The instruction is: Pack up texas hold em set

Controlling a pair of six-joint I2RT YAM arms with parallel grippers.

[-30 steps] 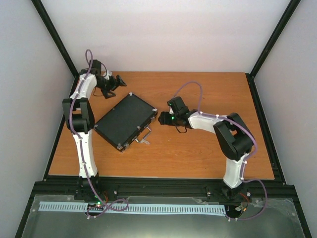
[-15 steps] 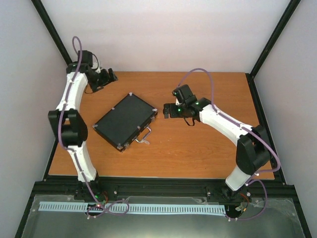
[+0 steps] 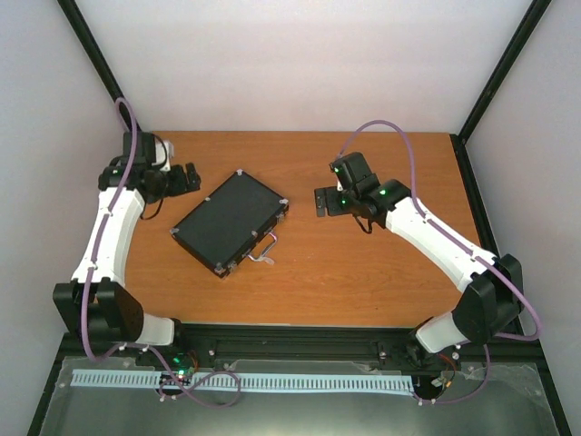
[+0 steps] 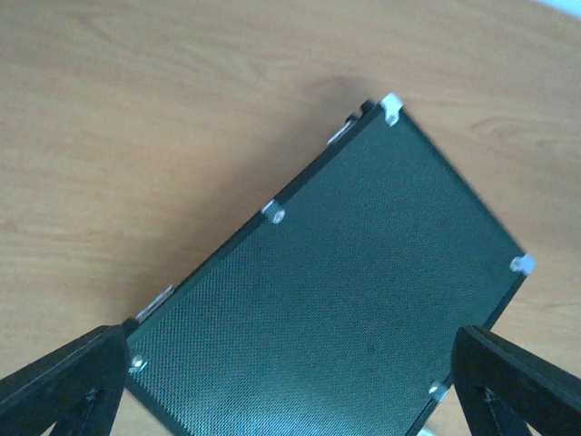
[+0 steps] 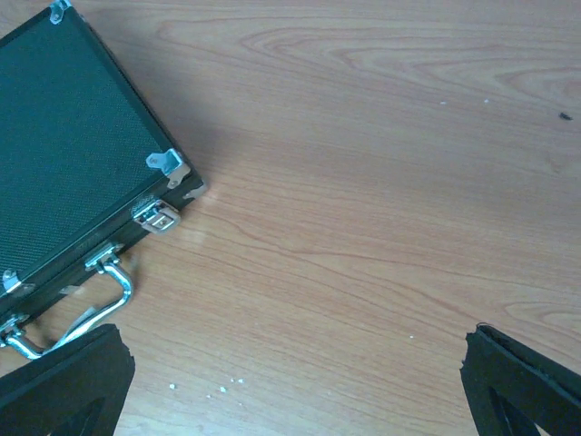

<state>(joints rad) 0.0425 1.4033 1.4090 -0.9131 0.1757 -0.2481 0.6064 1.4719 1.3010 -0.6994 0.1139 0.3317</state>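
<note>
**A:** Where do we find the case?

**B:** We see the black case (image 3: 231, 222) lying shut and flat on the wooden table (image 3: 363, 272). It sits at an angle, with its silver handle (image 3: 264, 249) toward the arms' bases.

**A:** And the tools?

**B:** The left gripper (image 3: 192, 178) hovers near the case's far left side, fingers spread wide, holding nothing. The right gripper (image 3: 320, 202) hangs just off the right corner, equally wide and empty. We see neither touching the case.

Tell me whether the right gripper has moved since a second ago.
Yes. The right gripper drew back to the right and slightly farther out, opening a gap from the case, which stayed put.
</note>
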